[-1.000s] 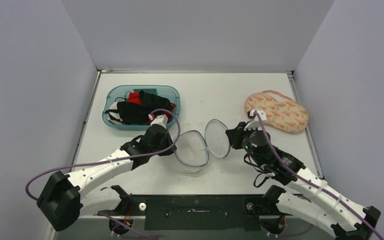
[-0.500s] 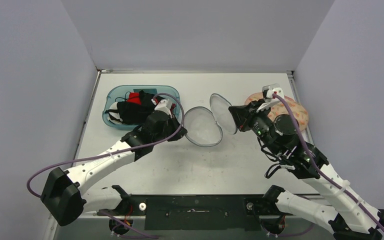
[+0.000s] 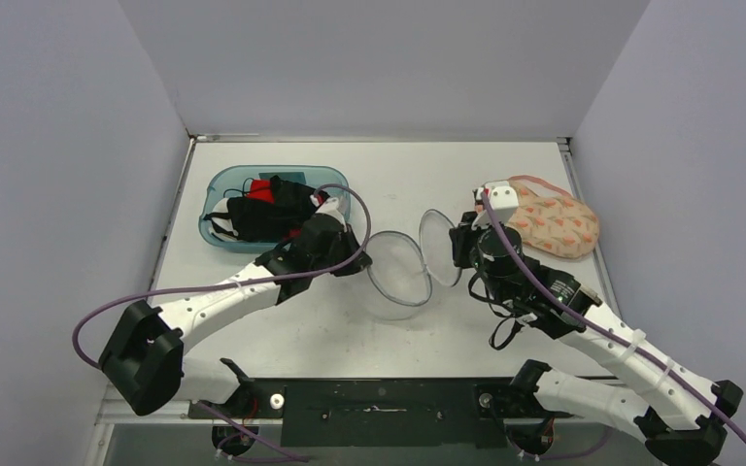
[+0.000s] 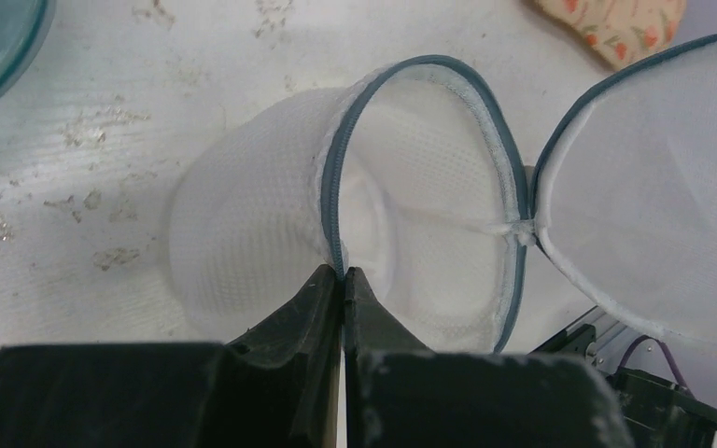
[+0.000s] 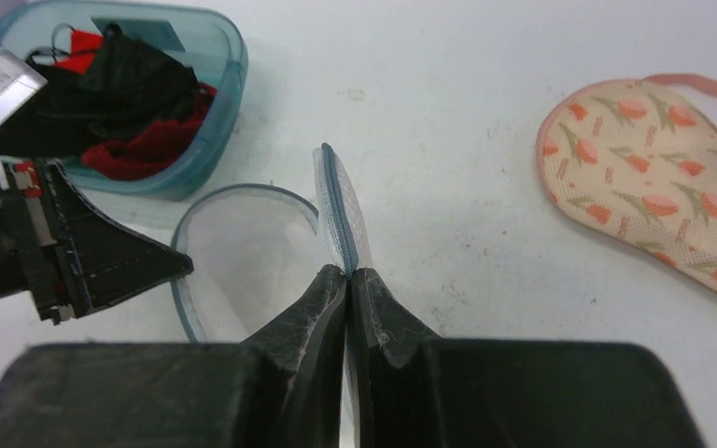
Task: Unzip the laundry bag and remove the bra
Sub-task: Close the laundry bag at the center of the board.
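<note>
Lifted over the middle of the table, the bag [image 3: 395, 274] was held open by left gripper [image 4: 343, 273] and right gripper [image 5: 347, 271], each pinching a rim, bra [image 3: 549, 221] just beyond the right.

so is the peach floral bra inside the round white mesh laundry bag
No, the peach floral bra lies on the table beside the open, empty round white mesh laundry bag.

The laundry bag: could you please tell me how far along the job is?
Done: the laundry bag is unzipped, both halves spread and empty, and the floral bra lies outside it on the table. In hand: left claw and right claw each pinch one half's rim. Left: apparently only releasing the bag.
</note>
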